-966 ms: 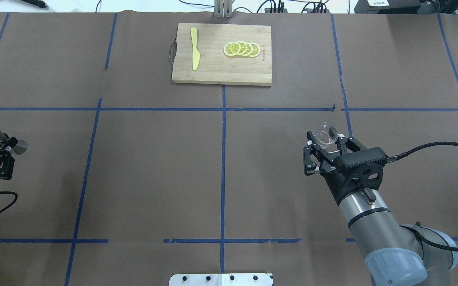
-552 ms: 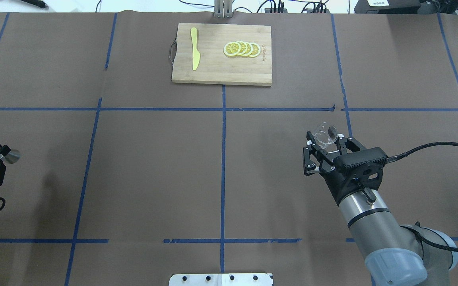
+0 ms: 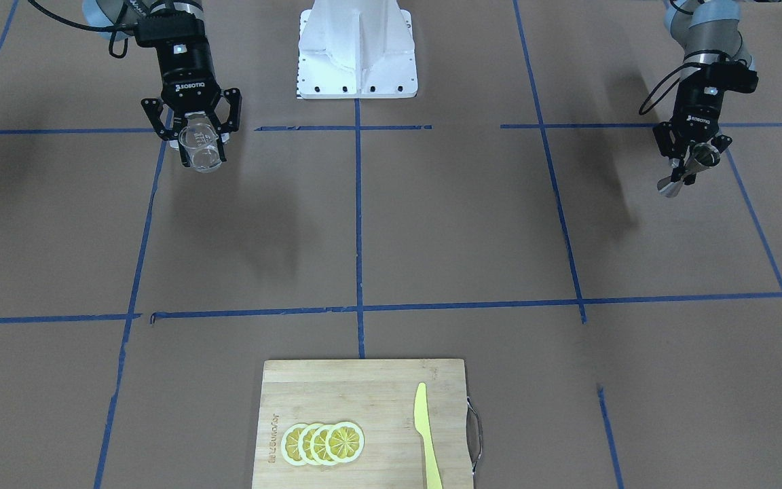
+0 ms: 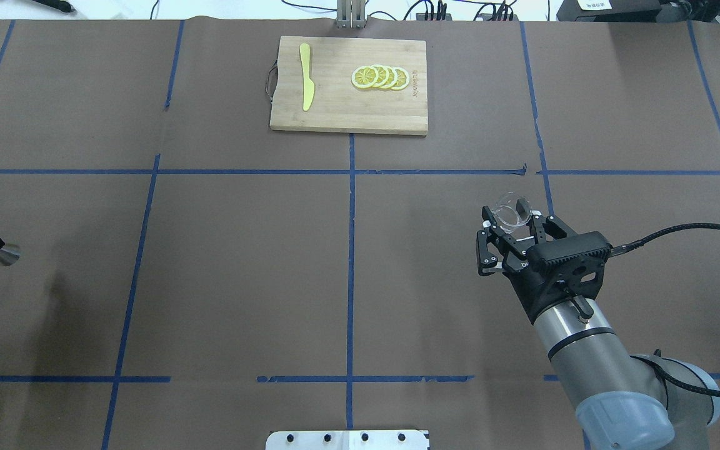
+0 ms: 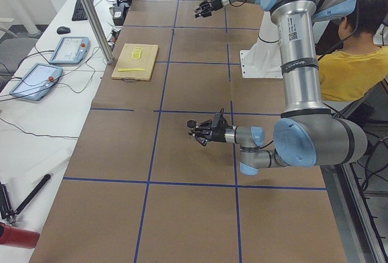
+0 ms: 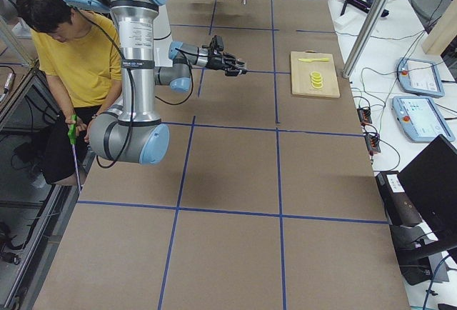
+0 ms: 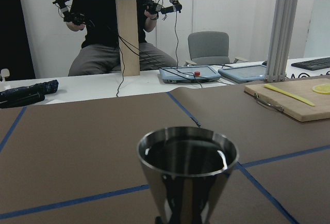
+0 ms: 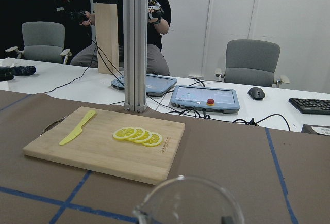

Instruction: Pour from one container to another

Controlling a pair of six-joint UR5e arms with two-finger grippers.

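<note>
Two grippers, each carrying one vessel, stand well apart above the brown-papered table (image 4: 229, 281).

Far left, at the edge of the overhead view, is the left gripper (image 3: 690, 159). Its jaws are drawn almost together, pinching the steel jigger (image 4: 7, 253) at its narrow waist. The jigger is tilted and held off the surface.

Centre: blue tape lines (image 4: 351, 250) cross the paper between the two arms. At the far edge lies a wooden cutting board (image 4: 347, 109), well apart from both grippers. On it are a yellow knife (image 4: 305, 75) to the left and a row of overlapping lemon slices (image 4: 380, 77) to the right. A white base plate (image 4: 347, 439) shows at the near edge.

Right: the right gripper (image 4: 513, 220) has its jaws spread wide, one finger on each side of the glass cup (image 4: 513, 211). It holds the cup clear of the table, near a tape line. Whether either vessel holds liquid cannot be told.
</note>
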